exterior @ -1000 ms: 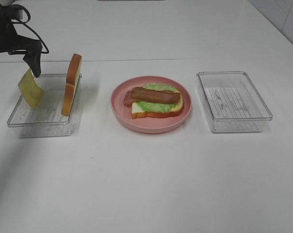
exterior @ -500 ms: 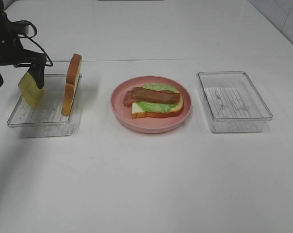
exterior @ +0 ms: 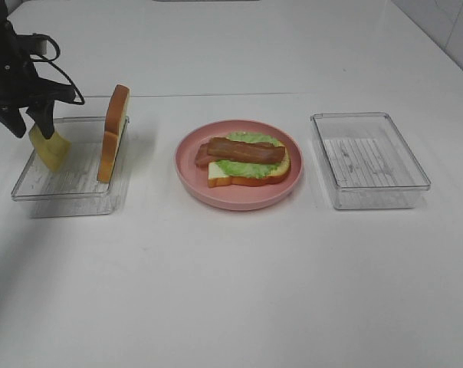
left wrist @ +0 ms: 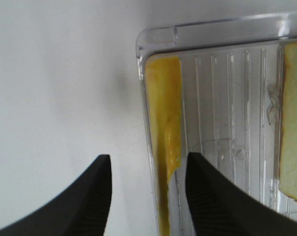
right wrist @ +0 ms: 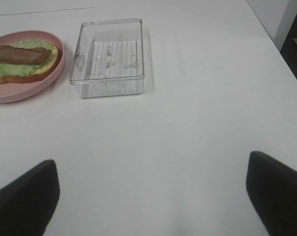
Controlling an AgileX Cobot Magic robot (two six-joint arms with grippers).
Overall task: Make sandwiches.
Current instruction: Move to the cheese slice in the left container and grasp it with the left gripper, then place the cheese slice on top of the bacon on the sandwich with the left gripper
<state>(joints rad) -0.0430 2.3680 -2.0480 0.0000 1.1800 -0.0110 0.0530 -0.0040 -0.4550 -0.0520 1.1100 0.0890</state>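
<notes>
On the pink plate lies an open sandwich: a bread slice, green lettuce and bacon strips on top; it also shows in the right wrist view. A yellow cheese square leans against the left wall inside the left clear tray. My left gripper is down over it. In the left wrist view the fingers straddle the cheese and the tray wall, with a gap still showing. A second bread slice stands on edge in that tray. My right gripper stands wide open over bare table.
An empty clear tray sits right of the plate and shows in the right wrist view. The white table runs on in front of the trays and plate. A wall edge shows at the far right.
My left gripper has dropped lower over the cheese and its fingers have drawn closer together. The cheese still leans against the tray wall. Nothing else moved.
</notes>
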